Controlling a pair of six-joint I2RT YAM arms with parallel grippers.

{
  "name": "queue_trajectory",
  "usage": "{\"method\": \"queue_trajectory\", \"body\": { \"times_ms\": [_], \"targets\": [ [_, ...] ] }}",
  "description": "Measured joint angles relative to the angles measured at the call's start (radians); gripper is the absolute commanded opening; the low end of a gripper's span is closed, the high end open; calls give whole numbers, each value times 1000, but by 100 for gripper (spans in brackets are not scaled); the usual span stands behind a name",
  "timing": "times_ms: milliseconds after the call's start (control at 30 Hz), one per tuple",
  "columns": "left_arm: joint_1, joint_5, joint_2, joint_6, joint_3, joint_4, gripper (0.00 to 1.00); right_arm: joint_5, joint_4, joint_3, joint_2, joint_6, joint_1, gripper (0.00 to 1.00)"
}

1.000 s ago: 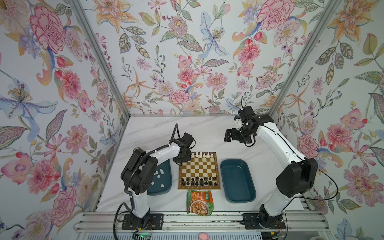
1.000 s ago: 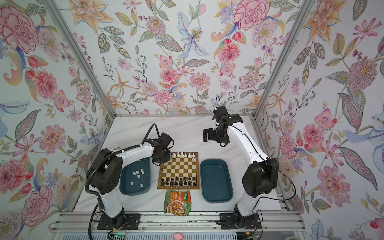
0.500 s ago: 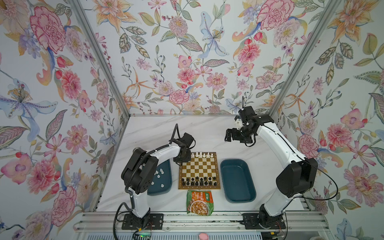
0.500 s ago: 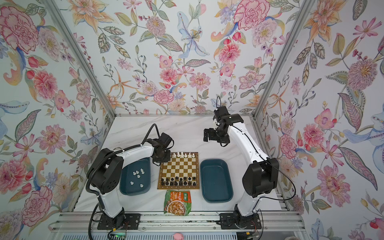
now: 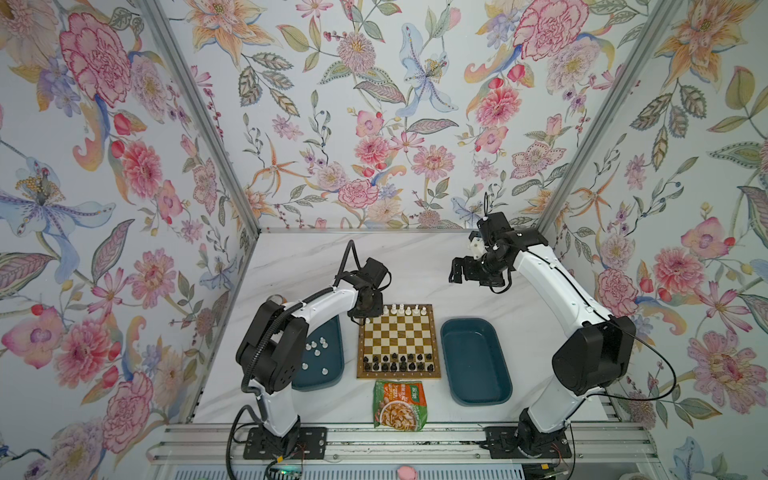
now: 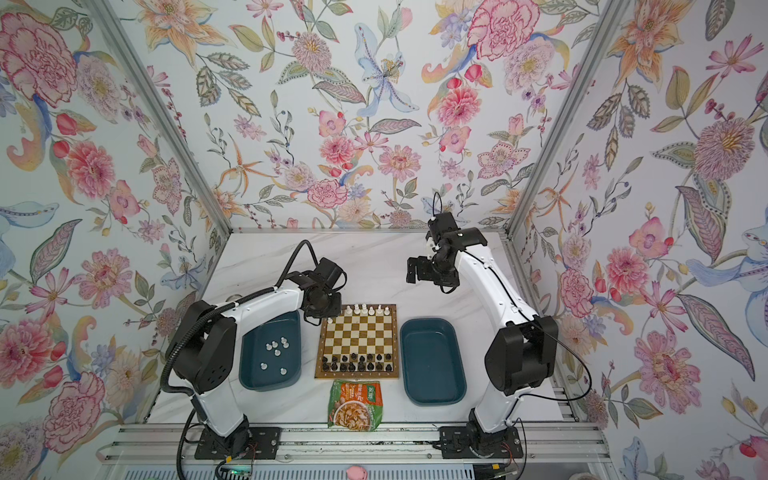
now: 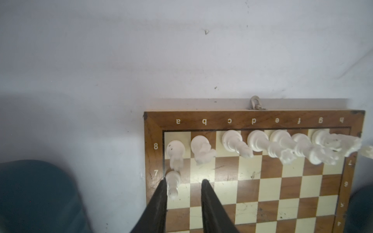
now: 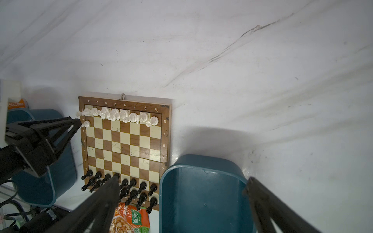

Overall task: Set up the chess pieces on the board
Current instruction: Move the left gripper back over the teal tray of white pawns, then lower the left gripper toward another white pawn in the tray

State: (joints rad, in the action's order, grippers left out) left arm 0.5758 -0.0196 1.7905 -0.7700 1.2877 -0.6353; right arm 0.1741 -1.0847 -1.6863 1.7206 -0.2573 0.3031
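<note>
Inside floral walls (image 5: 374,124), over the white marble worktop (image 5: 415,266), the left gripper (image 7: 184,180) is hovering at the far left corner of the board (image 5: 398,336). Its jaws are standing parted around a white pawn (image 7: 173,183) on a7. The right gripper (image 8: 182,178) is hanging wide open, holding nothing, beyond the far right corner.

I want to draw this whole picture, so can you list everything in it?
board: one, brown and cream, middle of the table
back-row pieces: eight, white, board's far row
placed pawn: one, white, square a7
black pieces: sixteen, black, board's two near rows
left tray and right tray: two, dark teal, flanking the board
loose pawns: six showing, white, in the left tray
snack packet: one, green and orange, before the board
left gripper: one, black, open around the placed pawn
right gripper: one, black, open, raised above the table's far half
</note>
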Motion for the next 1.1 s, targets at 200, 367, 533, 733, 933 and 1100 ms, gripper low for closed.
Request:
{"method": "queue_trajectory", "body": {
  "times_ms": [200,367,533,733,933,1100],
  "targets": [
    [-17,39,-161,-4,-12,-61,35,13,8,0,0,0,8,99],
    [-89,87,-401,-14,-150,-102,35,21,8,-4,0,0,53,99],
    [-170,108,-615,-51,-381,-150,37,22,8,-51,26,0,111,99],
    [-229,109,-777,-91,-565,-193,36,29,12,-107,81,-1,156,99],
    [-233,103,-845,-134,-676,-192,36,29,8,-156,113,-1,183,99],
    [-235,102,-858,-160,-736,-195,37,29,6,-159,123,0,198,99]
  ]
}}
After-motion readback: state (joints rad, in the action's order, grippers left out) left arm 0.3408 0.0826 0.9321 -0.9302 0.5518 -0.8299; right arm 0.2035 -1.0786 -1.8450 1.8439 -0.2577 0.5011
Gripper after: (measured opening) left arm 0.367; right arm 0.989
